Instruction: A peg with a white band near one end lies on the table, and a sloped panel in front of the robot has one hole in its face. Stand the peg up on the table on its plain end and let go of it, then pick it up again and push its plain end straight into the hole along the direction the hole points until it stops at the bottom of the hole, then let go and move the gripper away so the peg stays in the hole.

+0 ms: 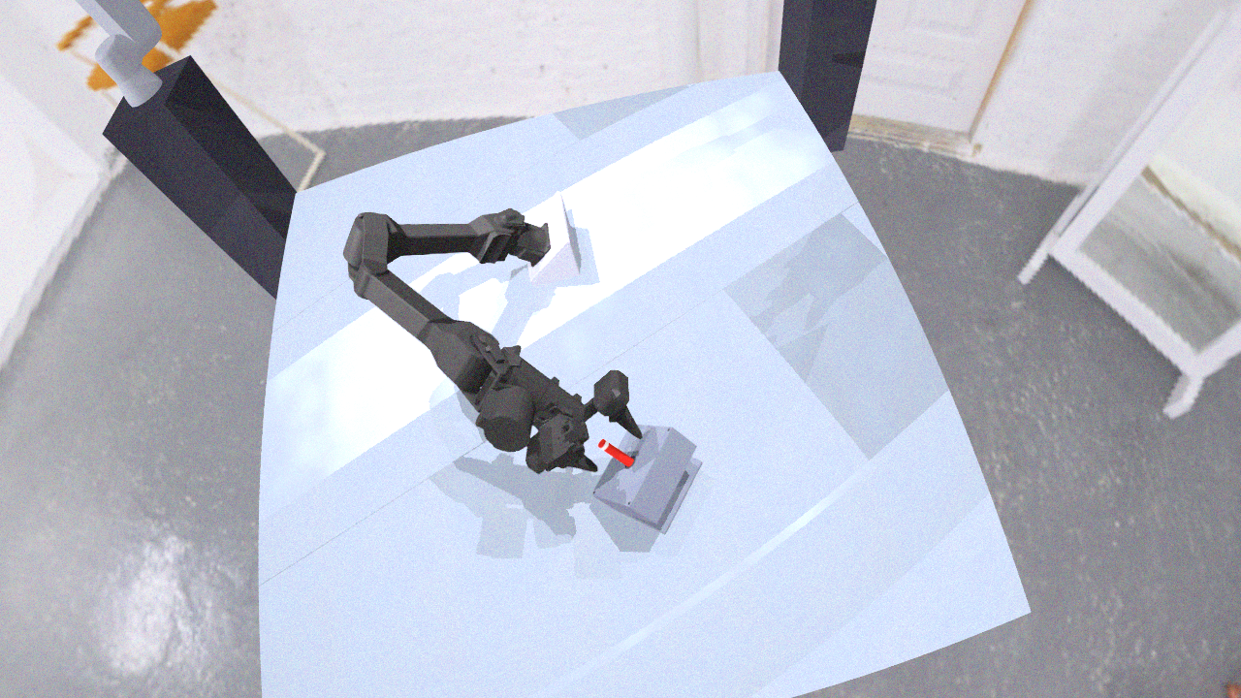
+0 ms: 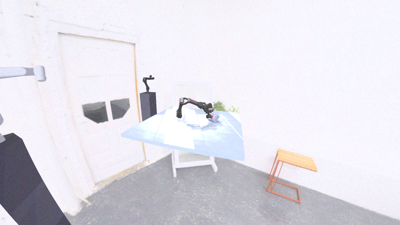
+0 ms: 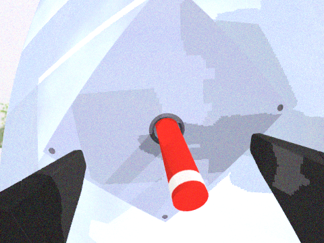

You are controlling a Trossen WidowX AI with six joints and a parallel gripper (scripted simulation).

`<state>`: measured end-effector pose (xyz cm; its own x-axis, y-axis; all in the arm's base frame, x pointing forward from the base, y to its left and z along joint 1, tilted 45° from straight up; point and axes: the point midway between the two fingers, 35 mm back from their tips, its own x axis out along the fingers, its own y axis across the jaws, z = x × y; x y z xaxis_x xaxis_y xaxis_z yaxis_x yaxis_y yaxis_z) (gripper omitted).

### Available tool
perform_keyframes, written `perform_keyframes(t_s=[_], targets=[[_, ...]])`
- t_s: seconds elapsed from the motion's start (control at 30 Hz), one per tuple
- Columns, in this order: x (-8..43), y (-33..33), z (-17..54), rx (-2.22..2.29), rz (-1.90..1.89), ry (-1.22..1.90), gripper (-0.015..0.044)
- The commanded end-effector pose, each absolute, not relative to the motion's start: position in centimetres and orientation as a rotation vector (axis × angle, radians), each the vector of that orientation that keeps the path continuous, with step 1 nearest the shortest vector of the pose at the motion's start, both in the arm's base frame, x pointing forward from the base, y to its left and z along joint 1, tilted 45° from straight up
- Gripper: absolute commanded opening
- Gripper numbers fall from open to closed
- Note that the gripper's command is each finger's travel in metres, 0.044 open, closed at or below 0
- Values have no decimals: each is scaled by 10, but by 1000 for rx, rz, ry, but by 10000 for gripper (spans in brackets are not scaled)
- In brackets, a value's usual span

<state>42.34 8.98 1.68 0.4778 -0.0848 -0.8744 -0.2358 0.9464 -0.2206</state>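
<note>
1. Wrist view shows me the sloped panel (image 1: 663, 468) (image 2: 215, 117) (image 3: 135, 81), my landmark, with the red peg (image 1: 618, 454) (image 2: 211, 116) (image 3: 179, 152) standing in its hole (image 3: 152, 129), plain end inward.
2. The peg's white band (image 3: 185, 179) is on the end away from the panel.
3. My gripper (image 1: 618, 451) (image 2: 210, 116) (image 3: 169, 150) is released, fingers spread wide on either side of the peg, touching neither side.
4. On the panel's face, a dark ring (image 3: 180, 121) surrounds the hole.
</note>
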Motion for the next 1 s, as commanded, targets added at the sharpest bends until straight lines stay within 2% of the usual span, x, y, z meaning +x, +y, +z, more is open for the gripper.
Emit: perform_keyframes(t_s=[0.0, 0.97], targets=[[421, 91, 26, -328, 91, 1067, 440], [399, 96, 69, -332, 99, 1071, 440]])
